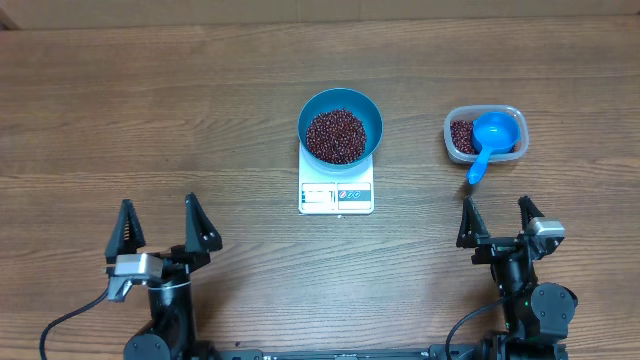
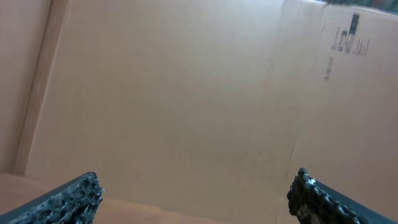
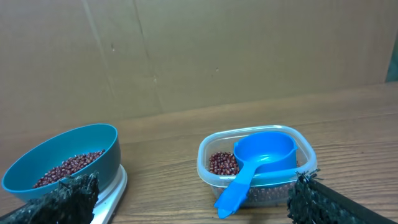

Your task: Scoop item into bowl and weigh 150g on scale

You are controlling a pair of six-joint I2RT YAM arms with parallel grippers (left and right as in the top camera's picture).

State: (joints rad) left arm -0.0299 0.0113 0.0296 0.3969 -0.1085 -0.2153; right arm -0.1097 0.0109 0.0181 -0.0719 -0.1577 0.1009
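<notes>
On the scale: the bowl, holding a heap of beans, set there for weighing while filling. Right of the scale: clear tub with leftover beans, scoop parked inside, handle out toward the right hand for easy regrasp. Near side of the scale: right hand and left hand, both spread wide, gripping nothing. Display too small to read, so possibly at target, possibly not.

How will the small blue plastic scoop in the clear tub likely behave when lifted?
Probably stiff and light: the small blue plastic scoop looks moulded. Its handle overhangs the clear plastic tub, so it may tip out if nudged.
</notes>
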